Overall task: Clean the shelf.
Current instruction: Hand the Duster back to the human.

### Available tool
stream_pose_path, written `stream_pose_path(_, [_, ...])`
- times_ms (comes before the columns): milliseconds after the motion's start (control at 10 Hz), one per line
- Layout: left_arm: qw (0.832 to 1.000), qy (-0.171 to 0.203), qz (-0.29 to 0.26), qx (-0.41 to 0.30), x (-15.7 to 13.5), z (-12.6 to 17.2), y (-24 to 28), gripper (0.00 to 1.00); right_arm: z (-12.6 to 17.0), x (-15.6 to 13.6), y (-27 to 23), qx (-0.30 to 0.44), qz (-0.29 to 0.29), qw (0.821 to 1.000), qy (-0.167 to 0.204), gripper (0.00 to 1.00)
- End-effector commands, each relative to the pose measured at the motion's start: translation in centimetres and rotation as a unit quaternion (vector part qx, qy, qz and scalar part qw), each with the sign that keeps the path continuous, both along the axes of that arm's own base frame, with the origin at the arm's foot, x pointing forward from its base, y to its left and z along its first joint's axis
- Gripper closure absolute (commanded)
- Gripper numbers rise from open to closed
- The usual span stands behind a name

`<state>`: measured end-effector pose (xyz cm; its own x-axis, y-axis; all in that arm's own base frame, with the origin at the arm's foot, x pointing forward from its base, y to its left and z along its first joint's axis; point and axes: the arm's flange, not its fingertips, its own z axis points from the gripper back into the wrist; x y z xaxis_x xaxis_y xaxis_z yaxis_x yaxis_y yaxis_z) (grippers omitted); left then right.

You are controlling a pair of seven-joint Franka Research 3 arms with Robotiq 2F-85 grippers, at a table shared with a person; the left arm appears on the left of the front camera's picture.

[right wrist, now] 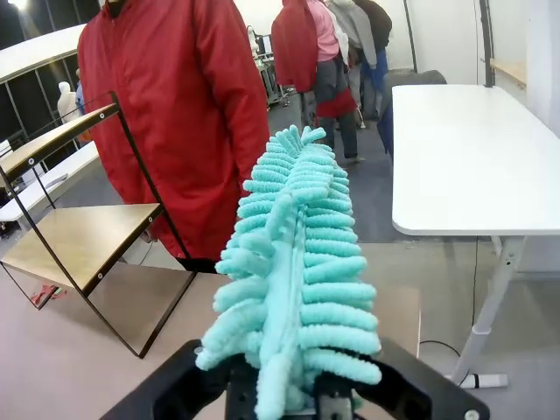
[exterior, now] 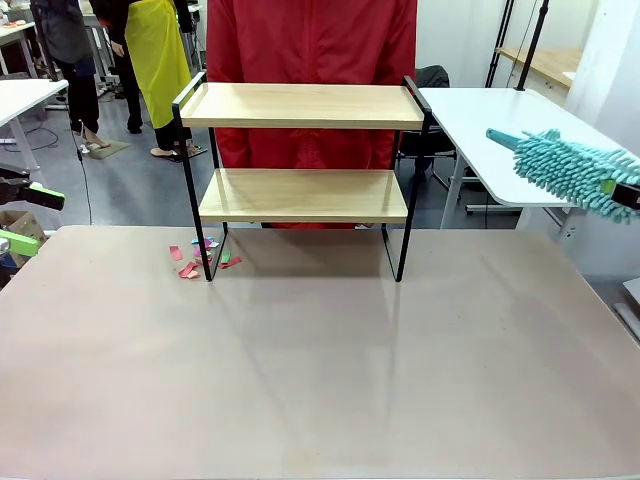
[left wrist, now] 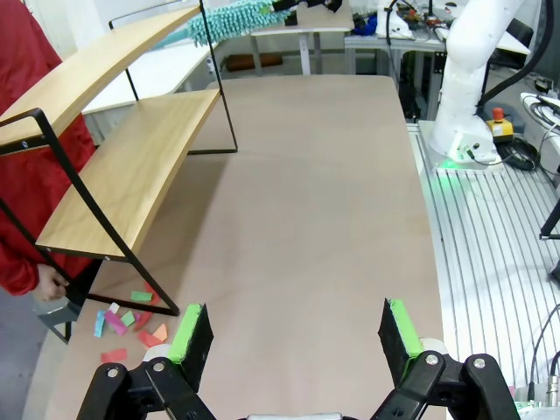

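Left end effector point(left wrist: 293, 337) hangs wide open over the beige surface point(exterior: 330, 370), gripping nothing. Right end effector point(right wrist: 297, 394) is clamped shut on a fuzzy teal duster point(right wrist: 293, 280), held up off to the right. Further back the shelf point(exterior: 305, 150) stands near the far edge, colored paper scraps point(exterior: 200, 258) around its left leg, with a person in red point(exterior: 310, 40) right behind it.

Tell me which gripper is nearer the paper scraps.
Left. The left gripper hangs open high up, off to the left of the paper scraps by the shelf; the right gripper, holding the duster, is far across.
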<state>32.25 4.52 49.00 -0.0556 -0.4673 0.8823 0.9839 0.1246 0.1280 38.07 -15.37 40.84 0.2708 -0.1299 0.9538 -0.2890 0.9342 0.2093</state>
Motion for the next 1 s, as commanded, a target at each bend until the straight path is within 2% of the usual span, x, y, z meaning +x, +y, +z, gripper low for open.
stream_pose_path(0, [1.0,-0.008,0.0,-0.013,0.14,0.15,-0.13,0.0,-0.02,0.11,0.24,0.001,0.003,1.0,0.0,0.84])
stream_pose_path(900, [1.0,-0.008,0.0,-0.013,0.14,0.15,-0.13,0.0,-0.02,0.11,0.24,0.001,0.003,1.0,0.0,0.84])
